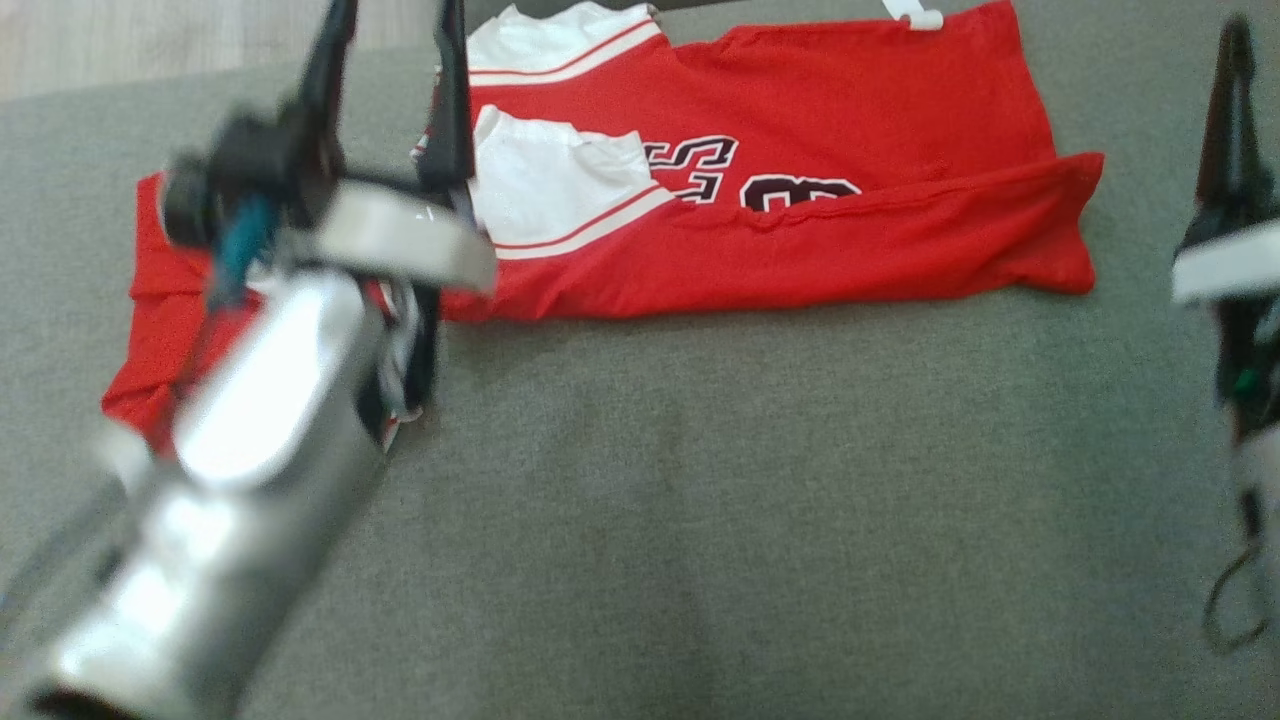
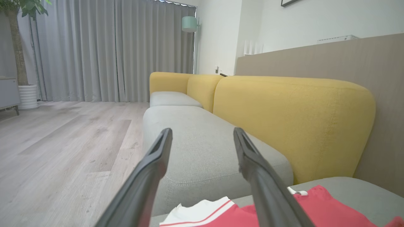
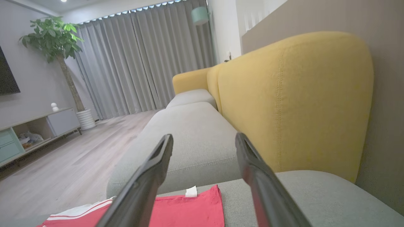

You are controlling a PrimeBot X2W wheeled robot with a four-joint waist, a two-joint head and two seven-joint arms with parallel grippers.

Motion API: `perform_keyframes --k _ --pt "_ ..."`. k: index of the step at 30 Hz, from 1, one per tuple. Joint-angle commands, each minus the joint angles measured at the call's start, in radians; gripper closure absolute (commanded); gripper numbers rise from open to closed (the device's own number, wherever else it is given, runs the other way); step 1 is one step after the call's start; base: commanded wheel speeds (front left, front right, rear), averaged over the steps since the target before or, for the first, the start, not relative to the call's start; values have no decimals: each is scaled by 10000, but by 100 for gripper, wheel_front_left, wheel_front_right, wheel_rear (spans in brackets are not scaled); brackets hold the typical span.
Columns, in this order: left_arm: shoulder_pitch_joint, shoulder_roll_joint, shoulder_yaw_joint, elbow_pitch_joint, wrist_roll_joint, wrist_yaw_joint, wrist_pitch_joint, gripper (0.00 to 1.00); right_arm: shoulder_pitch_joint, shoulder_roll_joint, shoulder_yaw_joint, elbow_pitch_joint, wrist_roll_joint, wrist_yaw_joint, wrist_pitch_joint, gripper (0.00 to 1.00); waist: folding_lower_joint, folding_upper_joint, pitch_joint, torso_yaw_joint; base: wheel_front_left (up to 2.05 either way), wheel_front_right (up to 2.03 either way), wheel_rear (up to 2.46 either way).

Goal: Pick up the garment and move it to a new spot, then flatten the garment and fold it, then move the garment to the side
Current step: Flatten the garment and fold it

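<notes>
- Left claw (image 1: 395, 30) is spread wide with nothing in it. It sits upper left of the head frame, over the sleeve end of the garment (image 1: 850, 120). The left wrist view agrees: bare sofa shows through the gap and red cloth lies low at the bottom edge.
- Right claw (image 1: 1237, 60) is at the far right edge of the head frame, off the cloth and beside the hem end. In the right wrist view its jaws stand wide and empty.
- The garment is a red jersey lying on the grey sofa seat (image 1: 700, 500), upper middle of the head frame. It forms a long strip. The near long edge is turned over onto the body and cuts across the printed number (image 1: 800, 190). One white sleeve (image 1: 560, 180) is folded in on top.
- My read: there's a claw at each end because a lengthwise fold needs both ends carried together. With both open and clear, the cloth rests on its own.
- A separate red-and-white garment lies under my left forearm (image 1: 250, 400). It's partly hidden, so I can't judge it fully.
- Judgement: the crosswise fold and the move aside are not yet done. The next grasp should pinch all layers, or the turned edge may slip open.
</notes>
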Motion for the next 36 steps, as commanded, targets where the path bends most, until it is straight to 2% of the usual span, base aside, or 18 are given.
perform_keyframes --k 1,5,8,11,16,21,31,36 --pt "739 18 924 -894 561 149 -45 0 816 477 -421 -856 -586 -7 -76 0 2 0 -131 35 0 0 0" --pt "2882 -593 2019 -2001 1777 43 -47 0 2426 1639 -1408 -1919 -1677 -7 -77 0 2 0 -329 62 0 0 0" --pt "3971 -1086 2476 -2027 2264 -296 -47 0 3317 2317 -1836 -2446 -2188 -7 -78 0 2 0 -397 72 0 0 0" --pt "4516 -1436 2967 -1852 2611 -583 -48 0 3785 2670 -1959 -2812 -2434 -7 -78 0 2 0 -329 -17 0 0 0" --pt "4531 -1612 3237 -1257 3063 -967 -48 0 3865 2890 -1937 -3085 -2582 -7 -79 0 2 0 -145 -155 0 0 0" --pt "4002 -1682 3103 392 3150 -1274 94 0 3709 3018 -1755 -3195 -2644 -7 -79 0 2 0 65 -371 0 0 0" --pt "2893 -1573 3426 3032 3088 -606 806 0 3623 3135 -1445 -3340 -2570 -7 -79 0 2 0 438 -882 0 0 0" --pt "2873 -1655 3009 3920 3080 -838 1976 0 3627 3159 -1470 -3340 -2518 -7 -79 0 2 0 413 -1005 0 0 0"
